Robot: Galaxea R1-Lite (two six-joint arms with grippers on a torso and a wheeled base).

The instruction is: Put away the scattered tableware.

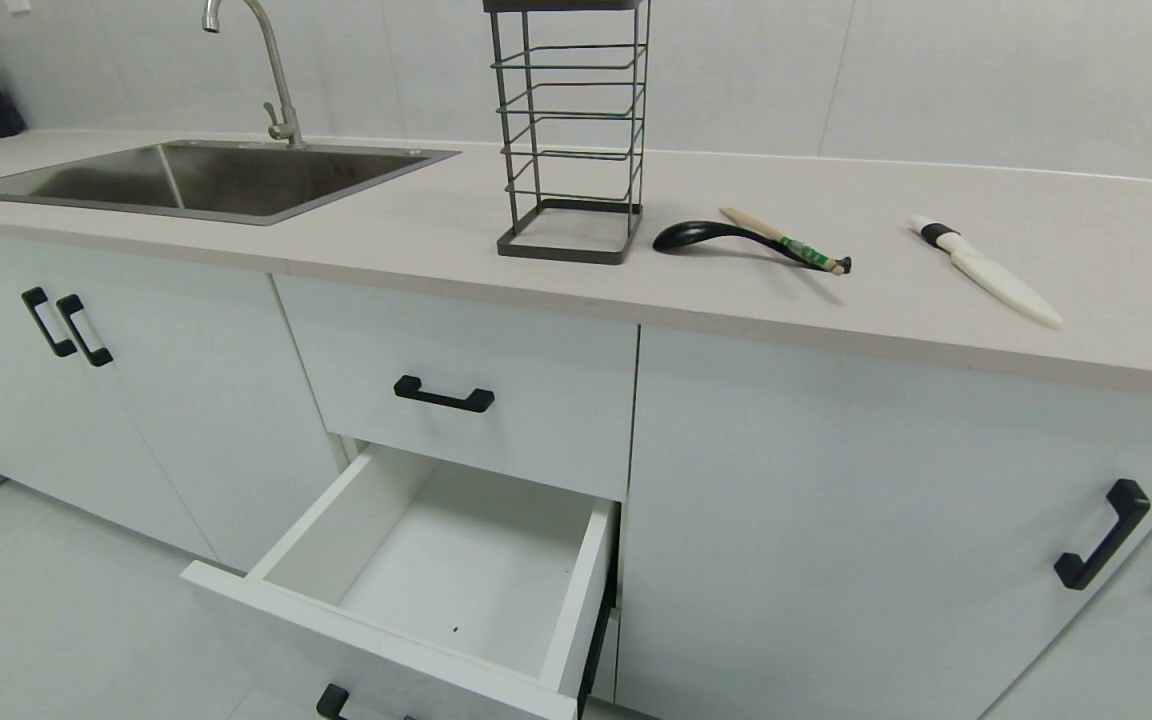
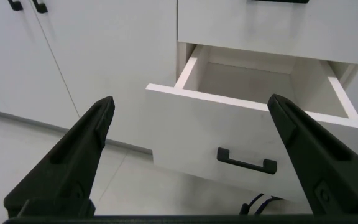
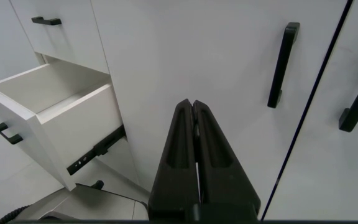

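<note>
On the countertop (image 1: 416, 225) lie a black ladle (image 1: 726, 237), a pair of chopsticks (image 1: 784, 241) crossing its handle, and a white knife (image 1: 986, 271) with a black band, farther right. Below the counter a white drawer (image 1: 436, 560) stands pulled out with nothing inside. My left gripper (image 2: 188, 109) is open, low in front of that drawer (image 2: 253, 118), facing its black handle (image 2: 246, 162). My right gripper (image 3: 194, 115) is shut with nothing in it, held before the white cabinet door (image 3: 216, 56) to the right of the drawer (image 3: 55, 99).
A black wire rack (image 1: 571, 130) stands on the counter just left of the ladle. A steel sink (image 1: 206, 175) with a tap (image 1: 271, 60) takes the counter's left end. Cabinet doors with black handles (image 1: 1101, 535) flank the drawer. Pale floor lies below.
</note>
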